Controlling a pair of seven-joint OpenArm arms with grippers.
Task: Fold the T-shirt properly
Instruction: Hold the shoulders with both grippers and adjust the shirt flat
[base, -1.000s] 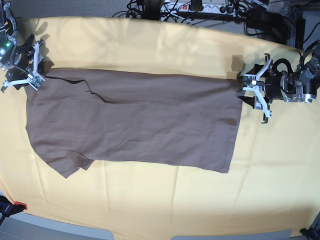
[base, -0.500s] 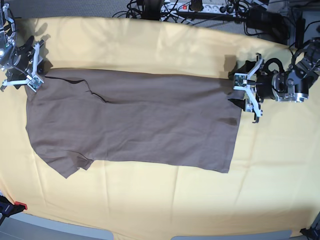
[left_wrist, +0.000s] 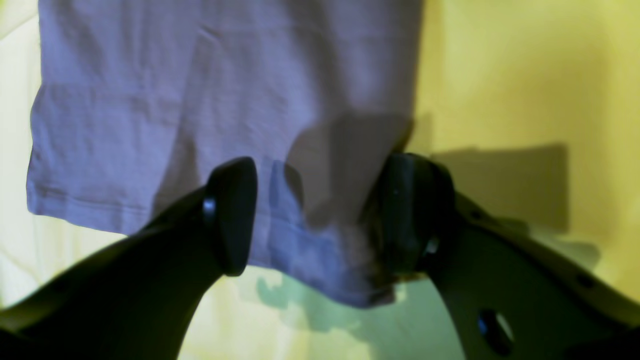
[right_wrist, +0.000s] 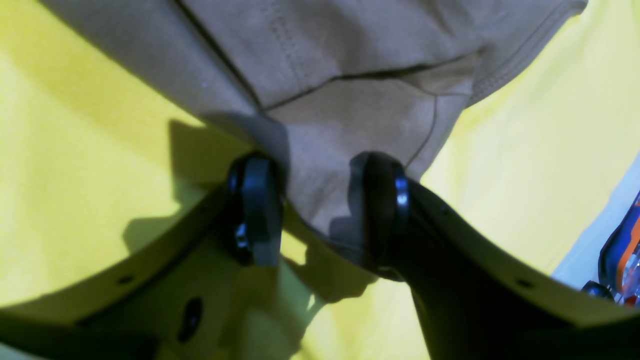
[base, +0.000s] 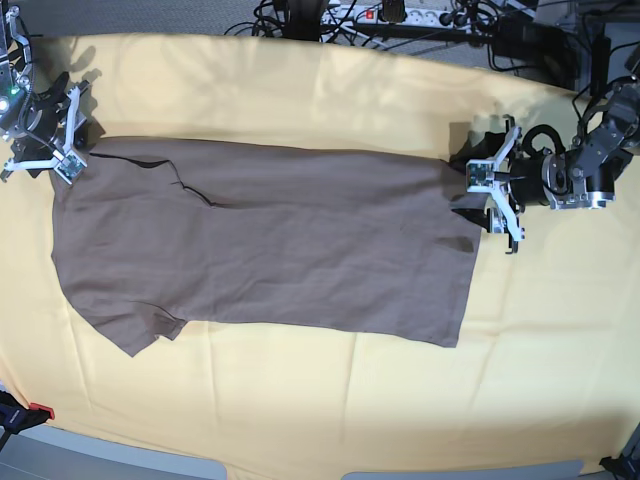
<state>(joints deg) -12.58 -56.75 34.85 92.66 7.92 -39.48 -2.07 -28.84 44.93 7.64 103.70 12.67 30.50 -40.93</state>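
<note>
The taupe-brown T-shirt (base: 270, 240) lies flat on the yellow cloth, folded lengthwise, with its sleeve at the lower left and its hem at the right. My left gripper (base: 477, 190) is open at the hem's far corner. In the left wrist view the left gripper (left_wrist: 320, 215) has the hem corner (left_wrist: 320, 250) lying between its spread fingers (left_wrist: 232, 215). My right gripper (base: 72, 135) is open at the shirt's far left shoulder corner. In the right wrist view the right gripper (right_wrist: 317, 210) straddles a fabric corner (right_wrist: 325, 190), which is not pinched.
The large pale yellow cloth (base: 300, 400) covers the whole table. Cables and a power strip (base: 400, 15) lie beyond its far edge. A grey floor strip (base: 120, 460) shows at the front.
My left gripper has moved left across the yellow cloth until its fingers reach over the hem corner. The right gripper has hardly moved. The shirt lies as before.
</note>
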